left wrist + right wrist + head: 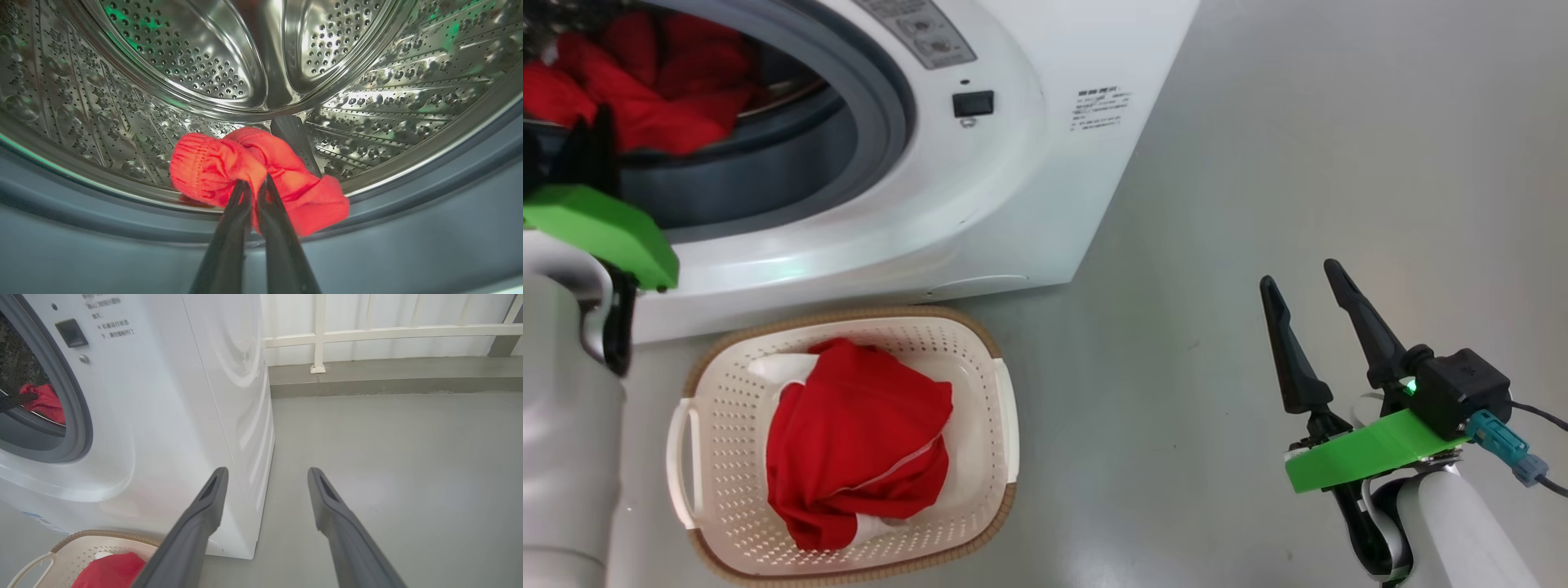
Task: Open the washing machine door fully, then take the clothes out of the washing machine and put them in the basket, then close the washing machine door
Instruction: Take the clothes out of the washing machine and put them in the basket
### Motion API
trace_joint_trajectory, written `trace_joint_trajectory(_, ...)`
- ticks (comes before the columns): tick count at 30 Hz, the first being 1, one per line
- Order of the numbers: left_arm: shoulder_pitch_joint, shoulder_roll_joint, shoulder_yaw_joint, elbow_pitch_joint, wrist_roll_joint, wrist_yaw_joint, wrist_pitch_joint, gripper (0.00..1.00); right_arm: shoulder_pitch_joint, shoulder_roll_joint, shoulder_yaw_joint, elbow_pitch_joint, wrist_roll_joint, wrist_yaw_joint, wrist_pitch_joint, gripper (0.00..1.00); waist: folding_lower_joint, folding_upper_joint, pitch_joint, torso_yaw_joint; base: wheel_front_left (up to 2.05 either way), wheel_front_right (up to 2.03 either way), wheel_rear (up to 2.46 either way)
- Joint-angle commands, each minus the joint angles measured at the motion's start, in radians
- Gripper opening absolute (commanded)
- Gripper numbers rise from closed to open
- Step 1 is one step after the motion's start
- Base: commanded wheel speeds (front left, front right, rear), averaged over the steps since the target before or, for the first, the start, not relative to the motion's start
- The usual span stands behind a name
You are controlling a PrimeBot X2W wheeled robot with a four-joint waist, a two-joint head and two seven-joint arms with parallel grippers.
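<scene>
In the head view the washing machine (1029, 163) walls off nine to twelve o'clock. Its mouth, ringed by the grey gasket (882, 106), gapes at ten o'clock, but the left gripper (254, 183), pinched on the red clothes (645, 90), fills its lower part. The basket (1006, 408) sits just before the machine at seven o'clock, top open, more clothes covering most of its bottom. From one to five o'clock the grey floor (1258, 163) runs free around the right gripper (1298, 273), fingers spread.
</scene>
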Motion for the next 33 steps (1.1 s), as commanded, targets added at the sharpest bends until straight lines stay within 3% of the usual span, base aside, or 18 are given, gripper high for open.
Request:
trace_joint_trajectory(1, 0.054, 0.037, 0.032, -0.078, -0.024, -0.005, -0.012, 0.0, 0.021, -0.002, 0.019, -0.019, -0.001, 0.006, -0.006, 1.0, 0.0, 0.0, -0.014, 0.011, 0.0, 0.0, 0.0)
trace_joint_trajectory(9, 0.255, -0.005, 0.076, -0.378, -0.101, -0.006, -0.012, 0.0, 0.04, -0.002, 0.005, -0.017, -0.018, 0.006, -0.006, 1.0, 0.0, 0.0, -0.051, 0.041, 0.0, 0.0, 0.0)
trace_joint_trajectory(16, 0.407, -0.051, 0.112, -0.591, -0.1, -0.006, -0.012, 0.0, 0.057, -0.002, -0.002, -0.015, -0.024, 0.006, -0.006, 1.0, 0.0, 0.0, -0.08, 0.062, 0.0, 0.0, 0.0)
trace_joint_trajectory(33, 0.669, -0.126, 0.178, -0.988, -0.091, -0.006, -0.012, 0.0, 0.087, -0.002, -0.016, -0.013, -0.036, 0.006, -0.006, 1.0, 0.0, 0.0, -0.126, 0.095, 0.0, 0.0, 0.0)
